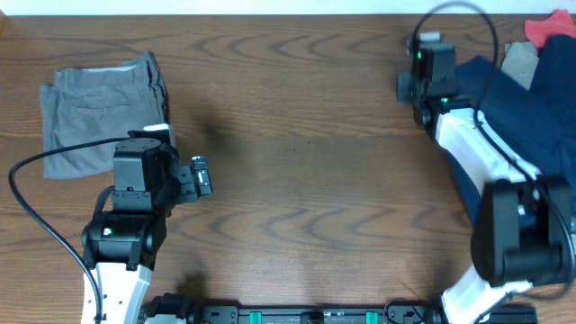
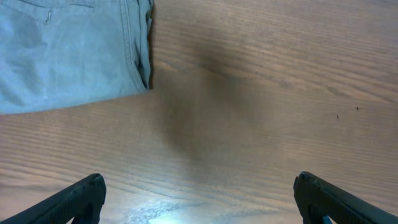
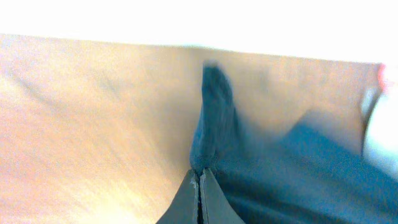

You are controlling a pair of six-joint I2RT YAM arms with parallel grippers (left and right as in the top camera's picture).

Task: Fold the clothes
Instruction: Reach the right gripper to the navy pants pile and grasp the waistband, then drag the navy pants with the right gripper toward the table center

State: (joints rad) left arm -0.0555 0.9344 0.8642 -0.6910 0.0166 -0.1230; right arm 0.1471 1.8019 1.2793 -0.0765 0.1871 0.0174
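Folded grey shorts [image 1: 99, 112] lie at the far left of the table; they also show in the left wrist view [image 2: 68, 53]. My left gripper [image 1: 200, 176] is open and empty over bare wood just right of them, jaws wide apart [image 2: 199, 199]. Dark navy-blue shorts [image 1: 531, 117] lie bunched at the right edge. My right gripper [image 1: 421, 76] is shut on a corner of the navy shorts [image 3: 214, 118], pinched at the fingertips [image 3: 200, 174]. A red piece [image 1: 549, 29] and a beige piece [image 1: 517, 61] lie at the far right corner.
The wooden table [image 1: 306, 162] spans the view. The right arm's white link [image 1: 472, 144] lies over the navy cloth. The far table edge [image 3: 124, 42] is close in the right wrist view. A black rail [image 1: 306, 313] runs along the front.
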